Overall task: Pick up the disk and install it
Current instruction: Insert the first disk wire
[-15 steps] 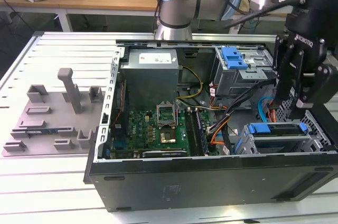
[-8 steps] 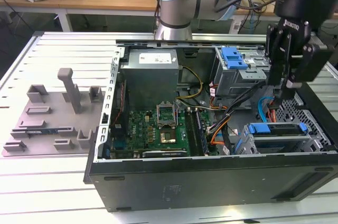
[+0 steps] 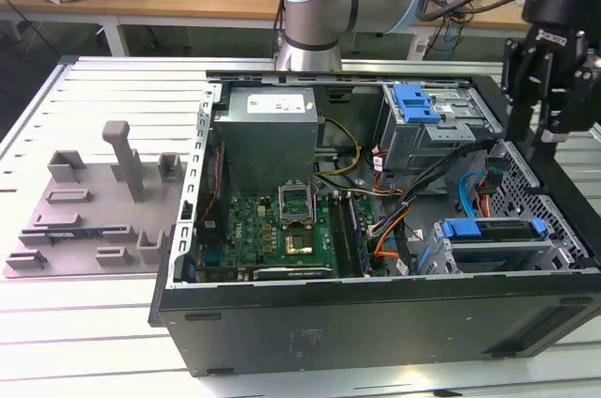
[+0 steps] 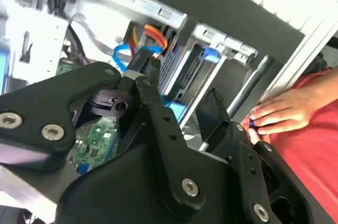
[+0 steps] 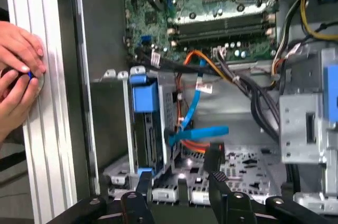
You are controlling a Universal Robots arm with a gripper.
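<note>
disk (image 3: 493, 240): silver drive in its blue carrier bracket, lying in the lower drive cage (image 3: 434, 255) at the near corner of the pc case (image 3: 376, 323), on the exterior view's right. in the first wrist view we see it edge-on, blue tab at the outer end.
seating: it lies level w/ the cage, so we judge it's slid along the rails. we can't tell if it's latched fully home.
gripper (image 5: 179, 179): hangs over the open side of the case, above the disk's corner and well apart from it. touches nothing.
fingers (image 5: 214, 168): spread wide, nothing between them. we see the case floor thru the gap.
why up there: both wrist views look down into the cage, so we reckon the arm is lined up w/ that bay while keeping clear of the case wall.
cables (image 5: 198, 131): blue + orange leads loop just beside the cage. prob. another reason the arm hangs above, not inside.
hand (image 5: 18, 71): a person's hand rests on the table rail (image 5: 47, 155) outside the case wall, pinching a small blue item. can't tell what it is.
not the disk: blue latch (image 3: 416, 102) on the upper bay, and the psu box (image 3: 268, 135) next to the motherboard (image 3: 282, 224).
progress: disk in its bay + gripper empty, so we judge the install is at or near its end.
</note>
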